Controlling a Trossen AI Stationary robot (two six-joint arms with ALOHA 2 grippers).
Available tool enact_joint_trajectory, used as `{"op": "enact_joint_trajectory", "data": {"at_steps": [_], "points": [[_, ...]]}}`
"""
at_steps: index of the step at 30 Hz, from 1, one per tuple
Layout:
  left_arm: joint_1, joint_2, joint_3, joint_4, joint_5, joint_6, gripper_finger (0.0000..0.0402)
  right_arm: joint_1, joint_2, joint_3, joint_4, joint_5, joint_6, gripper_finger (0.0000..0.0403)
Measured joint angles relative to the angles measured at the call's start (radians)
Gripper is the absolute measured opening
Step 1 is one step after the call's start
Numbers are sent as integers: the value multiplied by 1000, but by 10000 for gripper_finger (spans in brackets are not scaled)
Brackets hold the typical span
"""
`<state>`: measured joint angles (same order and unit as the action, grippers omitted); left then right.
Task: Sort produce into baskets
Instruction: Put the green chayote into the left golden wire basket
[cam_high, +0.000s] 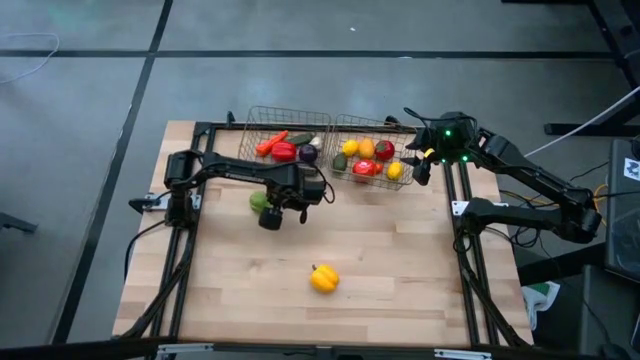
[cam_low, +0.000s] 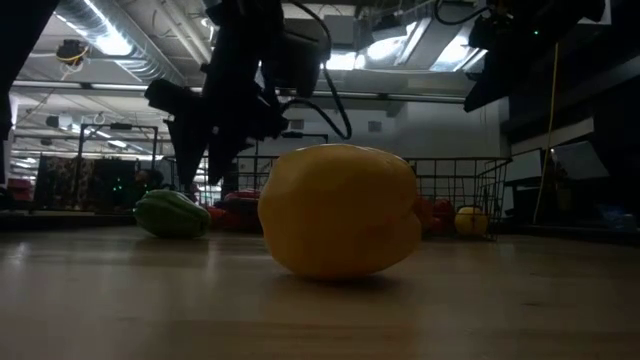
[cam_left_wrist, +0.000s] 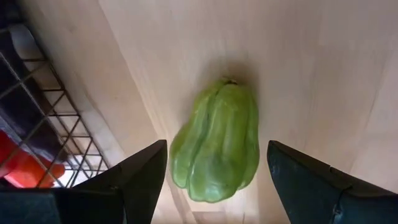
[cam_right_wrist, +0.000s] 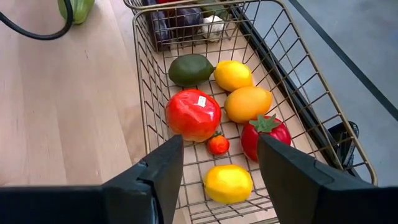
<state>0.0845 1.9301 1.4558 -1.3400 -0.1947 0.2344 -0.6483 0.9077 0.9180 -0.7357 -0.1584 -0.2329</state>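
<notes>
with the left end effector (cam_left_wrist: 214, 180) spread above the green pepper (cam_left_wrist: 216, 148) lying on the tabletop (cam_high: 380, 250) beside the left basket (cam_high: 255, 122), pickup is in hand; lowering squarely comes next, i judge.

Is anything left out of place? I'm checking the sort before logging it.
Two pieces lie outside the baskets: a yellow pepper alone mid-table, and a green pepper lying on the wood beside the left basket, below the open left claw. Nothing looks spilled or damaged.
</notes>
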Motion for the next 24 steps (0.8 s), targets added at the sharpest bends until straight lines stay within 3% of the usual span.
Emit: {"op": "enact_joint_trajectory", "data": {"at_steps": [13, 24], "points": [[3, 0, -27, 30, 2, -112, 274, 0, 0, 0, 0, 0, 0, 204], [1, 0, -27, 67, 2, -116, 274, 0, 0, 0, 1, 0, 0, 204]]}}
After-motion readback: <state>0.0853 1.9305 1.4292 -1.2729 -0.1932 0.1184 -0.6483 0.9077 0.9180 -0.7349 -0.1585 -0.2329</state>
